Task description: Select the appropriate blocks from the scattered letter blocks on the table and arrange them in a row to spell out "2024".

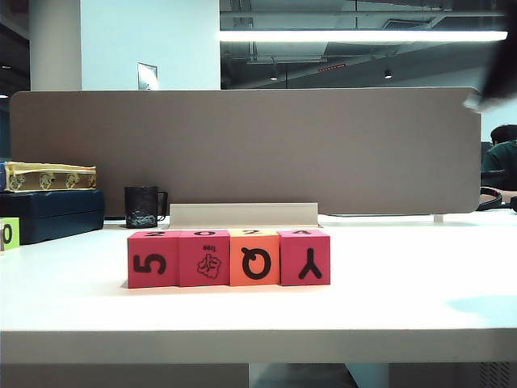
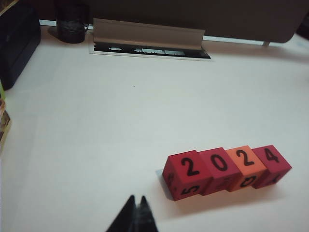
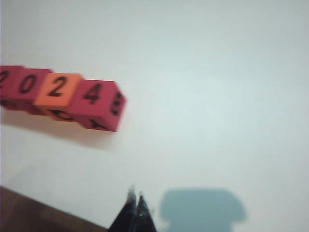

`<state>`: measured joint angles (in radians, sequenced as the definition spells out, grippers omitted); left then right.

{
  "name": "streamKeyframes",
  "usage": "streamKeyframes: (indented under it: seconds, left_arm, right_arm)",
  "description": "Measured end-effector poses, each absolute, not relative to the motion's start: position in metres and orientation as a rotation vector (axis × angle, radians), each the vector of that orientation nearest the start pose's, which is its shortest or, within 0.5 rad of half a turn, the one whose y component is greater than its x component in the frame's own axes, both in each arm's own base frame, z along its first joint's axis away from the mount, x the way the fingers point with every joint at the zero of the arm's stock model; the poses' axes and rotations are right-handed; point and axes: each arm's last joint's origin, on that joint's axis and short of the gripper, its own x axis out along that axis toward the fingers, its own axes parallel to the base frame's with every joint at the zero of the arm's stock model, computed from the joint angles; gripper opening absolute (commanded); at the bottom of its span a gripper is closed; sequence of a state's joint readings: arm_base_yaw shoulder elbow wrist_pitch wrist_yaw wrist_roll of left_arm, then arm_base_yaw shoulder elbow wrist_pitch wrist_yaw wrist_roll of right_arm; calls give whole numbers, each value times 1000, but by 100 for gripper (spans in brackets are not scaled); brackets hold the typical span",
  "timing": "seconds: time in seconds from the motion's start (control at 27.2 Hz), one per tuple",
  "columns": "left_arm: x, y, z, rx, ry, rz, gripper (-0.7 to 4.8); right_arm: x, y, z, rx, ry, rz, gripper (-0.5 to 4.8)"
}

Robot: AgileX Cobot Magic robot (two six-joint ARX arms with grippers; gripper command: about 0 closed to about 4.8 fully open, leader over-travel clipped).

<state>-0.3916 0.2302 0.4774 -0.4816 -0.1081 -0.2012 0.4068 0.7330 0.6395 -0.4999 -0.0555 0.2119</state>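
1. far left in the exterior view, a lime-green block [image 1: 9, 234] marked 0 sits at the table edge, beside a dark blue case [image 1: 53, 213] with a yellow tray [image 1: 48, 176] stacked on it.
2. right of those, a black mug [image 1: 142, 207] stands against the grey-brown divider [image 1: 242, 149], next to a low beige strip [image 1: 243, 214] along the divider's foot.
3. the left gripper [image 2: 136, 200] hangs above the white table [image 2: 96, 125], fingers pressed together and holding nothing; it is near the blocks' left end but apart from them.
4. the blocks [image 1: 229, 257] stand in a tight row, sides touching, near the middle of the table toward its front edge.
5. from the front, left to right, their faces show a sideways 5, a tree drawing, an upside-down Q on the orange cube, and an upside-down y.
6. in the left wrist view the top faces read 2, 0, 2, 4, with the orange cube third.
7. the right gripper [image 3: 135, 194] hovers over bare table, well to the right of the 4 block, fingers closed on each other with nothing between them; its shadow falls on the table just beside it.
8. in the exterior view only a dark blur of the right arm [image 1: 497, 77] shows at the upper right corner.
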Motion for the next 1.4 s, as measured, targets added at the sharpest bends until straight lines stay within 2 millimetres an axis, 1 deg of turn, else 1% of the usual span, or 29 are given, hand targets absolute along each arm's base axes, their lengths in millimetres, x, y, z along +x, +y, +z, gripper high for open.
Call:
streamKeyframes:
  seconds: [0.07, 0.15, 0.18, 0.29, 0.4, 0.59, 1.1, 1.18, 1.21, 1.29, 1.36, 1.4]
  left_arm:
    - [73, -26, 250, -151, 255, -246, -6]
    - [73, -26, 240, -153, 263, -233, -6]
    - [73, -26, 231, -166, 255, -225, -6]
    - [78, -27, 229, -252, 214, -197, -6]
    - [78, -26, 230, -265, 196, -178, -6]
    - [77, -27, 226, -266, 241, -193, -6]
    - [77, -27, 226, -263, 242, -196, -6]
    - [77, -25, 226, -168, 223, -171, -6]
    - [80, -20, 222, -138, 201, -104, -6]
    - [86, -14, 211, -133, 188, -10, -6]
    - [92, -4, 191, -143, 210, 105, -6]
    - [93, -1, 185, -151, 220, 136, -6]
  right_arm:
    - [133, 49, 253, 141, 603, 324, -1]
    - [130, 40, 246, 183, 573, 285, -1]
    - [128, 36, 240, 203, 551, 274, -1]
    - [124, 30, 223, 220, 552, 244, -1]
    - [123, 28, 214, 219, 580, 229, -1]
    - [123, 27, 214, 208, 573, 187, -1]
    - [123, 27, 214, 208, 574, 188, -1]
    - [123, 27, 214, 208, 574, 188, -1]
    - [123, 27, 214, 208, 574, 187, -1]
    - [123, 27, 214, 208, 574, 188, -1]
    - [123, 27, 214, 208, 574, 188, -1]
    - [123, 27, 214, 209, 574, 189, -1]
